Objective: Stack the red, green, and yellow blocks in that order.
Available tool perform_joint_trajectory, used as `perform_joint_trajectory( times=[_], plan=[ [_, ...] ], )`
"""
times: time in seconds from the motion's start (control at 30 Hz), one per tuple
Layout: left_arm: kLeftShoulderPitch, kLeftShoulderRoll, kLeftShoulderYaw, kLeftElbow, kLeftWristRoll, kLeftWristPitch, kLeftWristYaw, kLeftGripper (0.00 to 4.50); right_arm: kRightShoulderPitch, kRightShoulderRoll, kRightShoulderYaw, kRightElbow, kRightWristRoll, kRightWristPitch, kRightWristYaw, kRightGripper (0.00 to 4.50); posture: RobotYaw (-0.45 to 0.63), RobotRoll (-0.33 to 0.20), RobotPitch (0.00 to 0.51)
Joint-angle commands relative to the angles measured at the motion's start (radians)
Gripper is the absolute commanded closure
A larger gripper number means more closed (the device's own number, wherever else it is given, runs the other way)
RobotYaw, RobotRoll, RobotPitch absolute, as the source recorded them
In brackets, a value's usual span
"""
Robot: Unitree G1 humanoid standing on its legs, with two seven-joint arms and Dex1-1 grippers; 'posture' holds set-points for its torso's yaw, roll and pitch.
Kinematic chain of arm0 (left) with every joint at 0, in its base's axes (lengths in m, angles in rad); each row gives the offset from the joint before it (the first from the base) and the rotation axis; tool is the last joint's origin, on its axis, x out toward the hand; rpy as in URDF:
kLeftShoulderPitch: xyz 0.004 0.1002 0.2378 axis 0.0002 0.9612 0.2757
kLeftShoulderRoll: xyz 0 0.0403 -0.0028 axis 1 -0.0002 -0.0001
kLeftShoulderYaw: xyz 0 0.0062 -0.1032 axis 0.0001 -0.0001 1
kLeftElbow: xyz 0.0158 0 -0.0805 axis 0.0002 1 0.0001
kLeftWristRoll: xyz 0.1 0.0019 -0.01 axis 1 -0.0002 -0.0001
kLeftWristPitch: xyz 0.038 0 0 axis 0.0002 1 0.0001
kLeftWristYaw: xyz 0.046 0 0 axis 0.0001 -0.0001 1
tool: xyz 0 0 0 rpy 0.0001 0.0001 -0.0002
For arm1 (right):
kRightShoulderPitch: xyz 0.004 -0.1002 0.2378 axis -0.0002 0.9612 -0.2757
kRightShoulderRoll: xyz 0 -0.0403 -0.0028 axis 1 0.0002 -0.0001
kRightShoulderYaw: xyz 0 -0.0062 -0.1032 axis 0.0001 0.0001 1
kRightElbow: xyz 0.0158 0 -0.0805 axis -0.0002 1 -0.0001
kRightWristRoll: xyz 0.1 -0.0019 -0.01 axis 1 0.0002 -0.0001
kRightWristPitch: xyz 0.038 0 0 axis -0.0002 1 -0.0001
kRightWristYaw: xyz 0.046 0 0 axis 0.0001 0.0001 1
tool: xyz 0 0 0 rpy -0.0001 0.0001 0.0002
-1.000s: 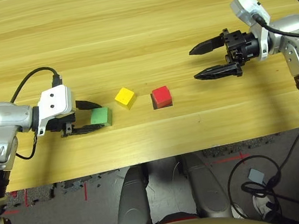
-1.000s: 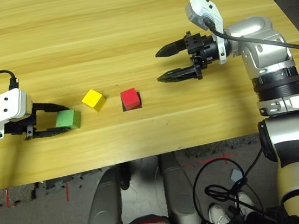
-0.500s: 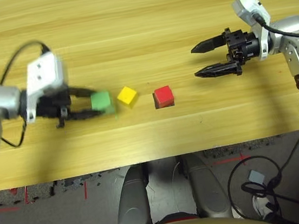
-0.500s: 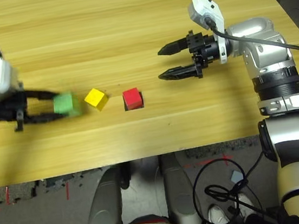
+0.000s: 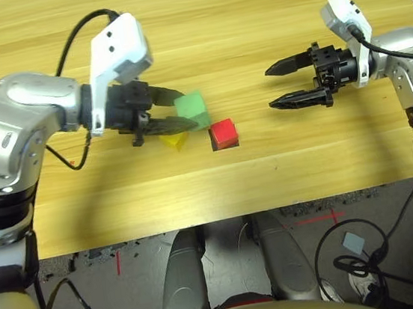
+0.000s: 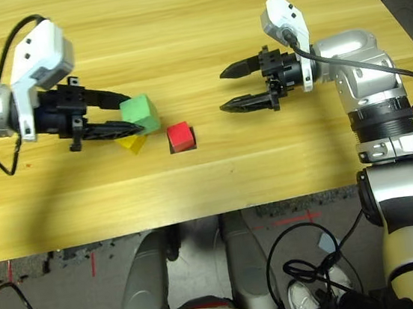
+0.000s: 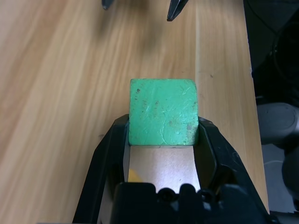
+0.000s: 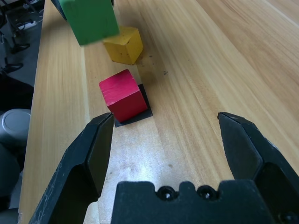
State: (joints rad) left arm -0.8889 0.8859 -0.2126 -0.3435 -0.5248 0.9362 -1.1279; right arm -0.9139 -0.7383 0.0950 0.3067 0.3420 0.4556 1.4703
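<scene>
My left pincer [image 5: 187,116] grips the green block [image 5: 192,110] above the bench [image 5: 249,13], over the yellow block [image 5: 174,139]. The red block [image 5: 223,132] sits on a black square mark [image 8: 140,112] beside it; my right pincer [image 5: 273,87] hangs wide open, empty.

light: bright, even; shadows: soft on table [image 5: 249,13]; blur: top of left wrist view

Left gripper [image 6: 133,122] grips green block [image 6: 140,114] (lifted); right gripper [image 6: 223,90] agape.

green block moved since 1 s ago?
Yes. The green block, held in the left gripper, has been lifted off the table and carried toward the red block, passing over the yellow block.
</scene>
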Motion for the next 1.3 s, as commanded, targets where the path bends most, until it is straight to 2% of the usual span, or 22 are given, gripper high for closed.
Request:
perform_joint_trajectory(
  times=[0.03, 0.3, 0.6, 0.83, 1.3],
  plan=[
    [-0.043, -0.012, -0.061, -0.034, 0.012, 0.084, 0.026, 2.46, 0.035, -0.028, -0.024, -0.051, 0.017, 0.024, -0.010, 0.00, 0.15, -0.014, 0.293],
    [-0.103, -0.066, -0.139, -0.014, 0.046, 0.104, 0.048, 2.46, 0.057, -0.038, -0.028, -0.087, 0.037, 0.050, -0.033, 0.00, 0.13, -0.010, 0.305],
    [-0.131, -0.126, -0.166, 0.010, 0.081, 0.104, 0.072, 2.46, 0.066, -0.034, -0.031, -0.104, 0.042, 0.067, -0.045, 0.00, 0.12, -0.008, 0.314],
    [-0.119, -0.122, -0.198, 0.033, 0.137, 0.066, 0.074, 2.46, 0.065, -0.037, -0.031, -0.111, 0.047, 0.076, -0.051, 0.00, 0.12, -0.014, 0.316],
    [-0.113, -0.154, -0.206, 0.014, 0.138, 0.088, 0.077, 2.46, 0.068, -0.048, -0.031, -0.120, 0.050, 0.091, -0.058, 0.00, 0.11, -0.016, 0.324]
  ],
)
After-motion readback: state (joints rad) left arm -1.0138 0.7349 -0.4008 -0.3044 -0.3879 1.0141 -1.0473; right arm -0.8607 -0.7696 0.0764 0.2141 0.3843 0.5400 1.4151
